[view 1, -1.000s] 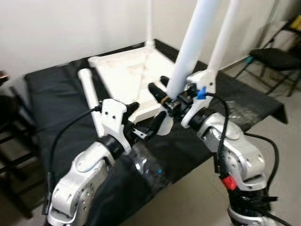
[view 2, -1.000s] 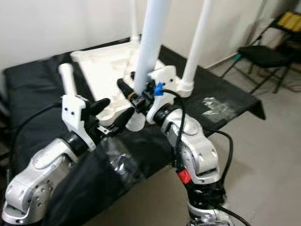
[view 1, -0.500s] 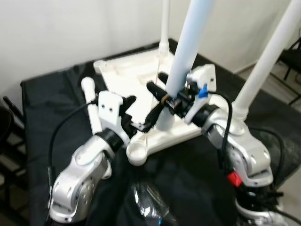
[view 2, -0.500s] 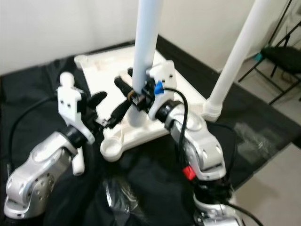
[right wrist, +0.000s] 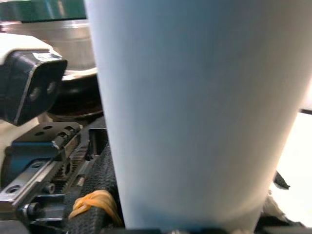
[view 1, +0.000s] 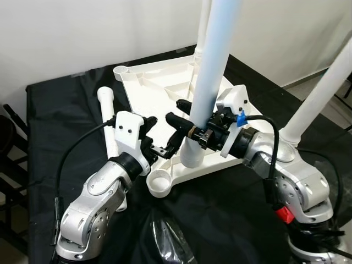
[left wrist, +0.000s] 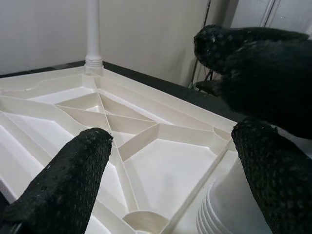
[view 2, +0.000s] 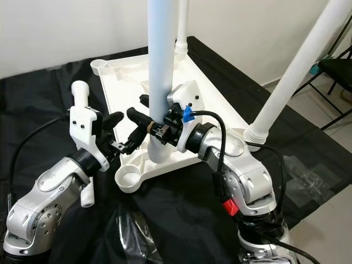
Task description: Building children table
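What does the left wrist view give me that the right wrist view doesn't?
Left wrist view: the ribbed underside of the white plastic tabletop, a far white leg standing upright in its corner, and the left gripper open above the tabletop. Right wrist view: a close view of the pale blue-white tube leg held in the right gripper, with the left gripper's white camera housing behind. Both share that tube leg.

A plain room in a home or a small workroom, set up for assembly. A bare white wall (view 1: pixel 82 27) stands beyond the grippers, and a black cloth (view 1: pixel 60 115) covers the work surface beneath them. A black folding chair (view 2: pixel 338 69) stands on the pale floor (view 2: pixel 324 137), off to the right gripper's side.
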{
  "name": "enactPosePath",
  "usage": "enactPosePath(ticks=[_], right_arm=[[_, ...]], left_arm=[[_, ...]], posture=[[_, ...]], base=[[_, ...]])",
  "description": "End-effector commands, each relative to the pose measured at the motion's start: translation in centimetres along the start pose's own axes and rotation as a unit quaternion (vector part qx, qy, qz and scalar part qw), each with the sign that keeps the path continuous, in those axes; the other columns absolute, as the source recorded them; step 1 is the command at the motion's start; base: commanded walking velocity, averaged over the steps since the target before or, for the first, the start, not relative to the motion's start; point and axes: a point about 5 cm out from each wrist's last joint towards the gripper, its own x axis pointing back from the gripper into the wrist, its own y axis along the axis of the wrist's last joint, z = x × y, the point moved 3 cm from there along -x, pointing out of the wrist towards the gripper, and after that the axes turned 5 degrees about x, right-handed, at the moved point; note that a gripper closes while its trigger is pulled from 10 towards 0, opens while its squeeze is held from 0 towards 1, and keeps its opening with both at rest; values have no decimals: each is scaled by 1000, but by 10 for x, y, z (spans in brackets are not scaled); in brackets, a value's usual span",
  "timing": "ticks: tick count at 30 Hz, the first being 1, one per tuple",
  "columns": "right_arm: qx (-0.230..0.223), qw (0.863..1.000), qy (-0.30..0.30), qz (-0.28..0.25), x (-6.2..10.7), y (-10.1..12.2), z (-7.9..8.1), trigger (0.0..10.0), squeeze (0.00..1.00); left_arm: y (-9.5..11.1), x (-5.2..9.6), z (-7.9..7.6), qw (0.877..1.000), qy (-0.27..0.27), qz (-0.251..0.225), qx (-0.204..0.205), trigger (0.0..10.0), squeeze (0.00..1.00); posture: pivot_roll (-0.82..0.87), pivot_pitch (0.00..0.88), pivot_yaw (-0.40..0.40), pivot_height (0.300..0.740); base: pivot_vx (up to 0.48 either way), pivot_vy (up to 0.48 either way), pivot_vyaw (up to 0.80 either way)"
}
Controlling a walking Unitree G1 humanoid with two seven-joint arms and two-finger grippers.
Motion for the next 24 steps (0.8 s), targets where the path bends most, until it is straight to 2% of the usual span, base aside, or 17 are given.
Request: enactPosePath(ticks=[1, 2, 4, 5, 6, 8, 9, 11, 12, 15, 16, 17, 19, 20, 22, 23, 24], right_arm=[[1, 999, 51, -13, -2, 2, 11, 10000, 0], [1, 999, 51, -13, -2, 2, 11, 10000, 0], [3, 997, 76, -15, -3, 2, 15, 10000, 0], [-4, 993, 114, -26, -4, 1, 21, 10000, 0], [-4, 993, 114, -26, -4, 1, 21, 10000, 0], [-7, 986, 157, -53, -8, 3, 19, 10000, 0], [-7, 986, 157, -53, -8, 3, 19, 10000, 0], [-1, 981, 178, -73, -12, 6, 11, 10000, 0], [-1, 981, 178, -73, -12, 6, 11, 10000, 0], [-10, 972, 222, -81, -11, 10, 8, 10000, 0], [-10, 972, 222, -81, -11, 10, 8, 10000, 0], [-12, 966, 246, -75, -10, 10, 8, 10000, 0], [-12, 966, 246, -75, -10, 10, 8, 10000, 0], [-9, 960, 271, -63, -8, 8, 10, 10000, 0], [-7, 945, 326, -39, -6, 2, 13, 10000, 0], [-7, 945, 326, -39, -6, 2, 13, 10000, 0], [-6, 938, 344, -34, -5, 1, 15, 10000, 0]], left_arm=[[4, 6, 2, 1000, -17, -3, -2, 10000, 0], [4, 6, 2, 1000, -17, -3, -2, 10000, 0], [7, 8, 3, 1000, -27, -7, -1, 10000, 0], [11, 13, 6, 999, -37, -10, -3, 10000, 0], [11, 13, 6, 999, -37, -10, -3, 10000, 0], [16, 26, 25, 999, -30, -11, -19, 10000, 0], [16, 26, 25, 999, -30, -11, -19, 10000, 0], [21, 46, 53, 999, -13, -11, -32, 10000, 0], [21, 46, 53, 999, -13, -11, -32, 10000, 0], [27, 74, 73, 999, -26, -6, -39, 10000, 0], [27, 74, 73, 999, -26, -6, -39, 10000, 0], [28, 85, 72, 998, -54, 6, -44, 10000, 0], [28, 85, 72, 998, -54, 6, -44, 10000, 0], [28, 96, 69, 995, -84, 26, -47, 10000, 0], [24, 106, 52, 984, -155, 75, -49, 10000, 0], [24, 106, 52, 984, -155, 75, -49, 10000, 0], [23, 106, 46, 980, -171, 85, -50, 10000, 0]], posture=[[-35, 209, -16, 740], [-35, 209, -16, 740], [-32, 212, -16, 740], [-30, 217, -19, 740], [-30, 217, -19, 740], [-19, 233, -24, 740], [-19, 233, -24, 740], [-6, 251, -30, 740], [-6, 251, -30, 740], [6, 267, -35, 740], [6, 267, -35, 740], [16, 289, -44, 740], [16, 289, -44, 740], [21, 298, -48, 740], [38, 330, -55, 740], [38, 330, -55, 740], [39, 334, -54, 740]], base=[[0, 0, 0], [0, 0, 0], [0, 0, 0], [0, 0, 0], [0, 0, 0], [0, 0, 0], [0, 0, 0], [0, 0, 0], [0, 0, 0], [0, 0, 0], [0, 0, 0], [0, 0, 0], [0, 0, 0], [0, 0, 0], [0, 0, 0], [0, 0, 0], [0, 0, 0]])
